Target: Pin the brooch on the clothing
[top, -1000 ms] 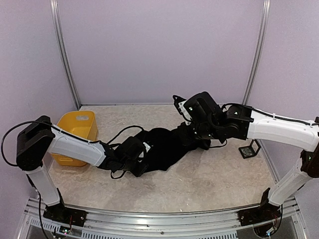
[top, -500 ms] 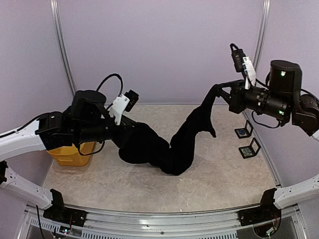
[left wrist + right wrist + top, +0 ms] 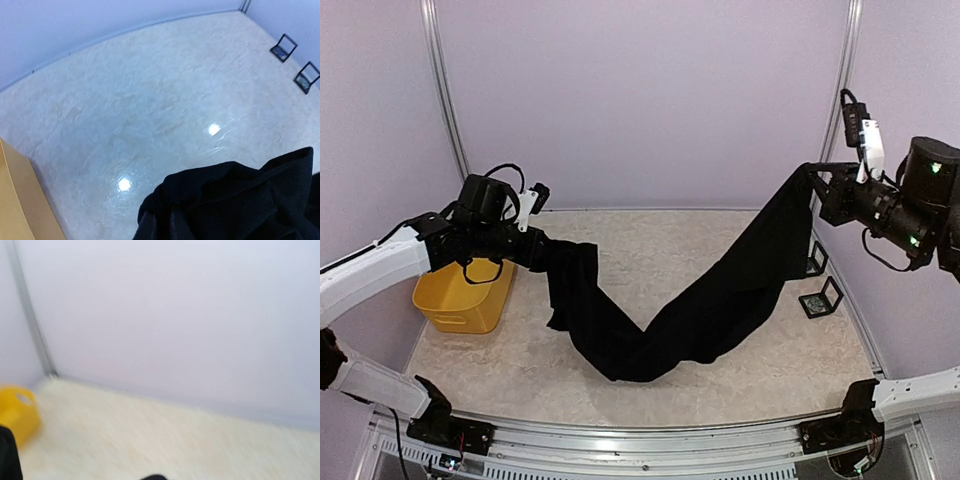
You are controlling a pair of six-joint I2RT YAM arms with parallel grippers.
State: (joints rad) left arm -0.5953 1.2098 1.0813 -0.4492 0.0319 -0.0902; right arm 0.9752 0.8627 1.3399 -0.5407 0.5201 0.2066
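- Two grippers share one load in the top view: the clothing [image 3: 720, 290] hangs as a long black band between the left gripper [image 3: 542, 254] and the right gripper [image 3: 812, 181]
- Each gripper is clamped on an end of the fabric, judging by how the cloth hangs from it; the left fingers stand slightly apart, and the right ones are shut
- The band's long axis runs left to right across the table [image 3: 740, 375], with the right end held clearly higher and the lowest fold sagging near the front middle, at or just above the surface
- A yellow bin [image 3: 460, 300] sits under the left arm, and two small black stands [image 3: 820, 298] sit on the right side, nearer the right arm
- The left wrist view shows bunched black cloth [image 3: 230, 200] right at the camera, bare table beyond it and both stands [image 3: 283, 47] well apart at far right
- The right wrist view is blurred: wall, table, the bin [image 3: 17, 415] and a dark sliver of cloth [image 3: 7, 450] at the left edge
- No brooch shows in any view, and the shirt probably needs laying flat before any pinning
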